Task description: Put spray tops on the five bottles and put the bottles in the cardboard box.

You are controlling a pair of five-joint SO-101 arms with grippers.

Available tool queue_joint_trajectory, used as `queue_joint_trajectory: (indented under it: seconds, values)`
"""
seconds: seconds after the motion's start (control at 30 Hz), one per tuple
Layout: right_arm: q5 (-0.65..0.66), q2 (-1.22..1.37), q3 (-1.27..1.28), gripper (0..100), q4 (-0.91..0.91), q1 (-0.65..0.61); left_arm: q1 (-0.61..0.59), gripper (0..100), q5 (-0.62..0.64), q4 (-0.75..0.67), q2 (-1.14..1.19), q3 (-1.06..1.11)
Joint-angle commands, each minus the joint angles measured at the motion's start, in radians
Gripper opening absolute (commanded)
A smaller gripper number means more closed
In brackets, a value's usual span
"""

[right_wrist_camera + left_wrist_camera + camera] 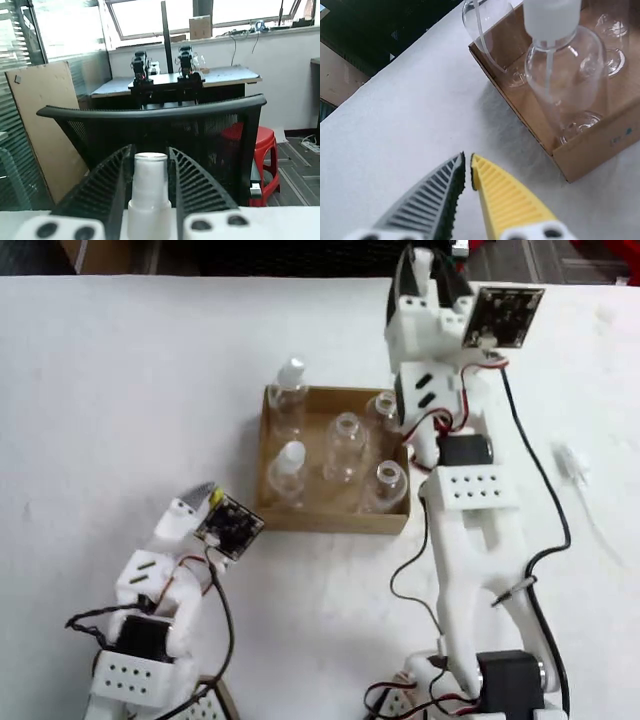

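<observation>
We see the right gripper (150,150) clamped on a spray top (149,200) over the bench's (120,390) far edge, its arm (470,490) crowding the box (330,521) of five bottles (345,445), two capped, the left gripper (468,157) nearly closed, empty, just beside it, a loose top (572,465) farther right

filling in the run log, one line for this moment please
right tool: shut on spray top | left tool: shut, beside box | box: five bottles, two topped
</observation>
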Motion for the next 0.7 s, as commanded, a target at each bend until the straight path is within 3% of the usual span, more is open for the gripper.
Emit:
queue_joint_trajectory:
  seconds: [0.0,0.67]
  values:
    - [-0.011,-0.091,0.032,1.6,-0.019,-0.007,0.012,2,-0.008,-0.017,0.005,-0.003]
    - [-0.011,-0.137,0.107,1.6,-0.127,-0.025,0.012,2,-0.008,-0.017,0.005,-0.003]
